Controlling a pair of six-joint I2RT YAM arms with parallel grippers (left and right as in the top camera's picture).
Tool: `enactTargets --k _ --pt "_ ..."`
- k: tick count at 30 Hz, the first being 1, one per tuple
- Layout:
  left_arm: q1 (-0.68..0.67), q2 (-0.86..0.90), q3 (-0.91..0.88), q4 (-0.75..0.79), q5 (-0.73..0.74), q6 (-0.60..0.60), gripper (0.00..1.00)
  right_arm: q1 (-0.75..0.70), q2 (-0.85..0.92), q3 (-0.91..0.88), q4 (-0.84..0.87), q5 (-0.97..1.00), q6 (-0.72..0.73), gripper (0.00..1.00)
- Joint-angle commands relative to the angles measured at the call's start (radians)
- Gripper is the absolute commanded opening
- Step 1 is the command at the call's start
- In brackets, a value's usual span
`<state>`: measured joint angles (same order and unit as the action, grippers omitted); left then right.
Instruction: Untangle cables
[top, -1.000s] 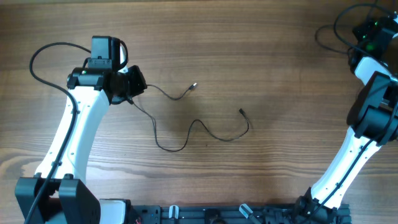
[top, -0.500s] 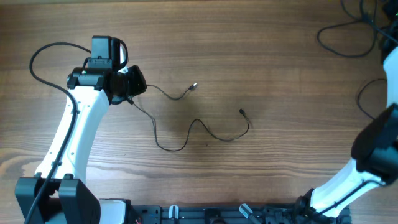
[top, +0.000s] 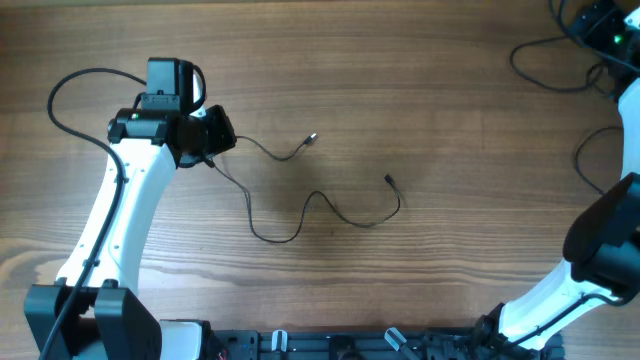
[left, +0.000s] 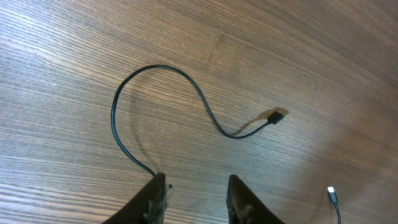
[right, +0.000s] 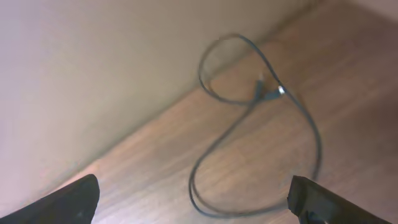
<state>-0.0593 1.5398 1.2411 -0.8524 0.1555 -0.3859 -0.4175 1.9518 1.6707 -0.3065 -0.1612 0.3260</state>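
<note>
Now both grippers stand open above a wooden table (top: 450, 290), with thin cables loose on it.

First the two white arms: the left arm (top: 115, 220) reaches up the table's left side, the right arm (top: 545, 285) up its right edge. Next, the left gripper (left: 196, 180) has its fingers apart with bare wood between them, and the right gripper (right: 194, 180) is spread wide, its fingers at the picture's corners. Smaller, a long cable (left: 113, 118) runs from beside one left fingertip, whether touching I cannot tell, arcs out ahead of that gripper and ends at a dark plug (left: 277, 116) ahead and to its right. The end of a cable (top: 285, 157) lies well to the right of that gripper, its pale tip (left: 331, 193) showing. Ahead of the right gripper a blurred looped cable (right: 273, 93) lies near the wood's edge.
</note>
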Motion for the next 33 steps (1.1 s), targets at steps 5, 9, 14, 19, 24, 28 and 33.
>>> enactTargets --k 5,9,14,19,24,28,33 --pt "-0.002 -0.006 0.003 0.012 0.008 0.012 0.38 0.004 0.172 0.044 0.166 0.169 -0.354 1.0" --pt "-0.002 -0.006 0.003 0.022 0.008 0.012 0.43 -0.007 0.291 0.169 0.267 0.172 -0.354 1.0" --pt "-0.002 -0.006 0.003 0.023 0.008 0.011 0.55 -0.012 0.443 0.175 0.644 0.172 -0.471 0.9" --pt "-0.002 -0.006 0.003 0.023 0.008 0.012 0.77 -0.036 0.576 0.201 0.658 0.175 -0.41 0.95" --pt "-0.002 -0.006 0.003 0.023 0.008 0.012 1.0 -0.057 0.739 0.373 0.575 0.137 -0.372 0.96" --pt "-0.002 -0.006 0.003 0.023 0.008 0.012 1.0 -0.057 0.838 0.516 0.531 0.135 -0.372 0.98" --pt "-0.002 -0.006 0.003 0.023 0.008 0.012 1.0 -0.082 0.911 0.579 0.527 0.127 -0.377 0.94"
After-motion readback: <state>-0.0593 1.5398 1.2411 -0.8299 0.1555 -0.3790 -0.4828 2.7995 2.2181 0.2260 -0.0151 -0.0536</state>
